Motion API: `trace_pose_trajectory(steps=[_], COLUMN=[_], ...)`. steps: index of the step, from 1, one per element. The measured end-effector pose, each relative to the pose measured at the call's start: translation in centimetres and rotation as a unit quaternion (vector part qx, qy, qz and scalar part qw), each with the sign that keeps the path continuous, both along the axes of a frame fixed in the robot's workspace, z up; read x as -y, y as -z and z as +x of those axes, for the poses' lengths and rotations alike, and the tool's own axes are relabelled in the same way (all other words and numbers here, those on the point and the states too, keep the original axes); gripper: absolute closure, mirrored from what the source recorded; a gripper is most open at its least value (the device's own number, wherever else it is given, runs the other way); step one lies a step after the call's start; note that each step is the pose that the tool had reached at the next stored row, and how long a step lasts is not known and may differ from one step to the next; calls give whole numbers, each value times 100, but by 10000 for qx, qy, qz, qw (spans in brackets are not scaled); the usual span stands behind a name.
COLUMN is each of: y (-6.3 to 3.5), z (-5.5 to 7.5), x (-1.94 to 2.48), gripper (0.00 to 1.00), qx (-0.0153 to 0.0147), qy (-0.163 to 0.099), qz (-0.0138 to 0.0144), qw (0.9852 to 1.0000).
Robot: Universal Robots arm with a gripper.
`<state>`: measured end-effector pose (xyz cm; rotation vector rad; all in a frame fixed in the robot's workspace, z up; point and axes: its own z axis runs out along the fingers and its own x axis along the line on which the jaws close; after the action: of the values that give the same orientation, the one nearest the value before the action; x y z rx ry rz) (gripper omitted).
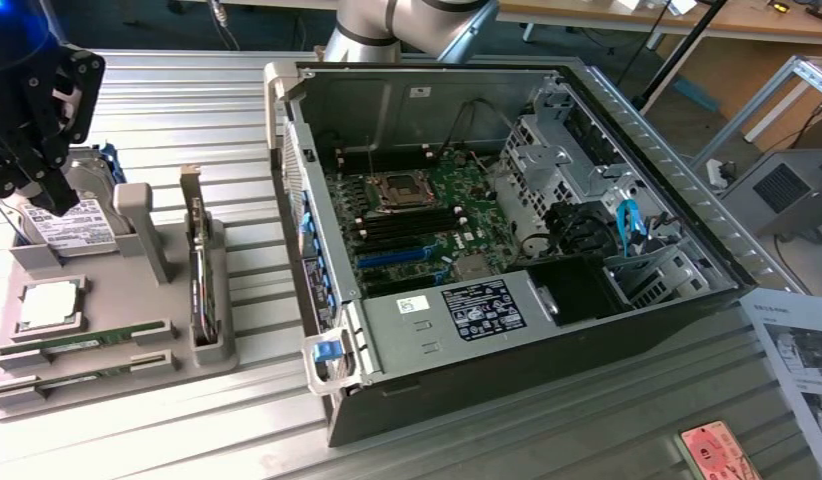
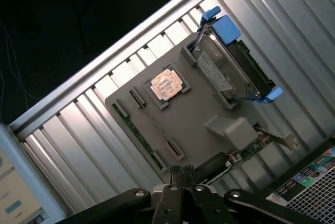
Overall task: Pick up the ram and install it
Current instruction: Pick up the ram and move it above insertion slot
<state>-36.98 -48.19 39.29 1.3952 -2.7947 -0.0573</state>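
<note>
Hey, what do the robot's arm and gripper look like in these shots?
The gripper is black, built from angular linked bars with round bolts at the pivots, narrowing to slim black fingers. A blue light glows on the body above it. The arm is a smooth silver-grey tube with a darker grey joint section.

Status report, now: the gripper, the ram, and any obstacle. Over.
Gripper shut, empty, high above grey holder. Ram lies in grey holder, not yet picked. Nothing blocks the ram.
</note>
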Motion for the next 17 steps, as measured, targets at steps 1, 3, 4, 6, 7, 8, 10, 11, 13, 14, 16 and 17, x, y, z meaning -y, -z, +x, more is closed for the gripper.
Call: trace_pose_trajectory(steps=[1,3,4,6,7,8,10,11,13,14,16,17], y=[0,0,0,0,0,0,0,0,0,0,0,0], z=[0,0,0,0,0,0,0,0,0,0,0,0], x=[0,0,0,0,0,0,0,0,0,0,0,0], gripper=[89,89,89,89,89,89,89,89,89,89,89,89], qx=[0,0,0,0,0,0,0,0,0,0,0,0], qy=[-75,-202,-253,-371,-469,-555,-669,-749,-882,-947,-1064,-1110], qz=[0,0,0,0,0,0,0,0,0,0,0,0], qw=[10000,9998,9997,9993,9989,9985,9978,9972,9961,9955,9943,9938])
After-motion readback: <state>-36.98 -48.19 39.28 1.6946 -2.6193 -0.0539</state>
